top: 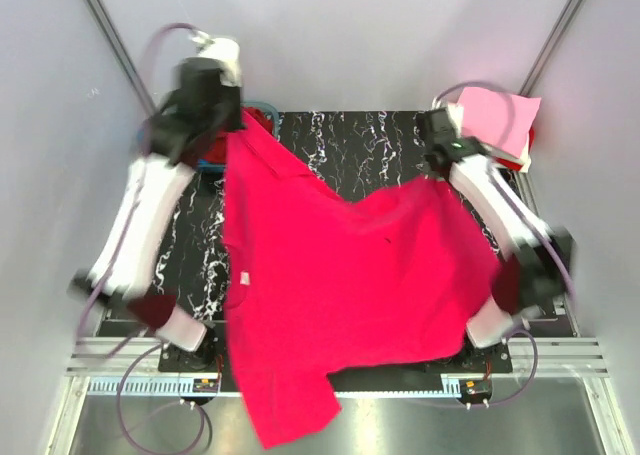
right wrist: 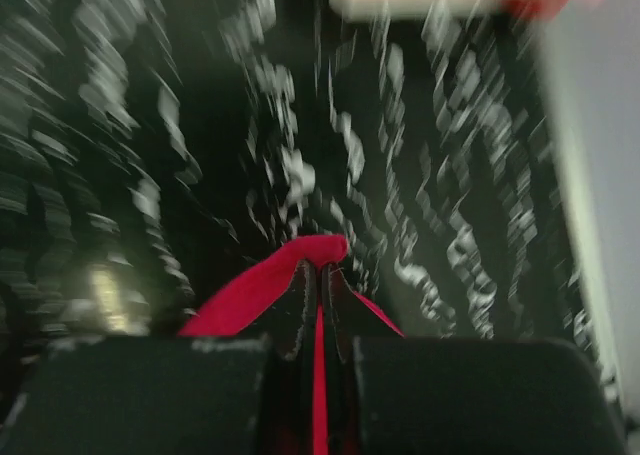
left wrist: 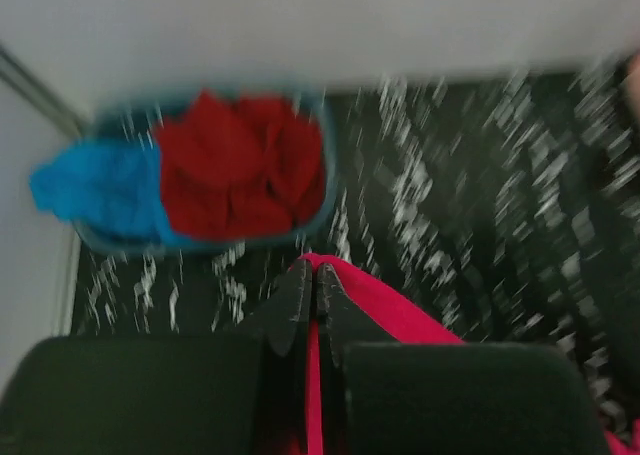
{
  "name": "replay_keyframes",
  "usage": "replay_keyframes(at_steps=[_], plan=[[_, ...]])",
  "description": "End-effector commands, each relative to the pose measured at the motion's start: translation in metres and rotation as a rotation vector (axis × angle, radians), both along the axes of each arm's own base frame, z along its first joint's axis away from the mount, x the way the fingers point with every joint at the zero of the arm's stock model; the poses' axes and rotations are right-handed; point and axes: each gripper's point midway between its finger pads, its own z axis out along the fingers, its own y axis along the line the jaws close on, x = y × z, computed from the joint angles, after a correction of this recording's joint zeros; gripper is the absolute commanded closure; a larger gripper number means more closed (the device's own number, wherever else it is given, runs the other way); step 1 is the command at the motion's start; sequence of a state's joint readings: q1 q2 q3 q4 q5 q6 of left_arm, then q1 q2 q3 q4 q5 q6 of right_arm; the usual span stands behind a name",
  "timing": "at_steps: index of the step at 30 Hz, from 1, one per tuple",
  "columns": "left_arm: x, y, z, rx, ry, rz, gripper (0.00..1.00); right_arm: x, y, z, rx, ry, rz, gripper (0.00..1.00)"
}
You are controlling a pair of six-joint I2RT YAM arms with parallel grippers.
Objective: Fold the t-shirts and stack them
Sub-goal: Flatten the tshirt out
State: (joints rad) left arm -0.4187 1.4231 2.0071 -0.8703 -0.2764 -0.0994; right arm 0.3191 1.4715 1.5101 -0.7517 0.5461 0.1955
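Note:
A bright pinkish-red t-shirt (top: 330,285) hangs spread between both grippers above the black marbled table (top: 340,140), its lower part drooping past the near edge. My left gripper (top: 232,125) is shut on its far left corner; the left wrist view shows the cloth (left wrist: 385,300) pinched between the shut gripper (left wrist: 312,275). My right gripper (top: 437,167) is shut on the right corner; the right wrist view shows the fabric (right wrist: 260,285) clamped in the gripper (right wrist: 320,275). A dark red tee (left wrist: 240,165) and a turquoise tee (left wrist: 95,190) lie in the tub. A pale pink folded tee (top: 495,120) sits far right.
A blue-tinted plastic tub (left wrist: 310,215) stands at the table's far left corner, mostly hidden behind the left arm in the top view. Grey walls with metal frame posts (top: 110,35) close in the sides. The metal rail (top: 400,385) runs along the near edge.

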Motion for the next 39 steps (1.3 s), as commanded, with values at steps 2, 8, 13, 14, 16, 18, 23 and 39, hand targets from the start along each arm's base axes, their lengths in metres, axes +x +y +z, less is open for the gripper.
replay_keyframes(at_steps=[2,8,13,14,16,18,23,39], plan=[[0.069,0.004,-0.183,0.096,0.515,0.058,1.00,-0.005,-0.028,-0.155,0.135,0.434,-0.223,1.00],[0.105,-0.010,-0.219,0.096,0.617,0.040,0.02,0.011,-0.005,-0.197,0.253,0.559,-0.148,0.01],[0.081,-0.005,-0.191,0.039,0.540,0.047,0.01,-0.007,-0.010,-0.170,0.255,0.485,-0.133,0.00],[0.072,-0.007,-0.202,0.027,0.561,0.033,0.01,-0.009,-0.009,-0.166,0.259,0.479,-0.129,0.00],[0.050,-0.007,-0.190,-0.012,0.533,0.029,0.01,-0.015,-0.002,-0.153,0.290,0.456,-0.098,0.00],[0.024,-0.011,-0.200,-0.031,0.533,0.015,0.01,-0.017,0.014,-0.137,0.328,0.414,-0.043,0.02],[-0.027,-0.004,-0.237,-0.089,0.546,0.025,0.01,-0.016,0.101,-0.098,0.349,0.329,0.252,0.03],[-0.138,0.059,-0.220,-0.184,0.233,0.123,0.01,0.035,0.339,-0.145,0.154,0.397,0.785,0.49]])
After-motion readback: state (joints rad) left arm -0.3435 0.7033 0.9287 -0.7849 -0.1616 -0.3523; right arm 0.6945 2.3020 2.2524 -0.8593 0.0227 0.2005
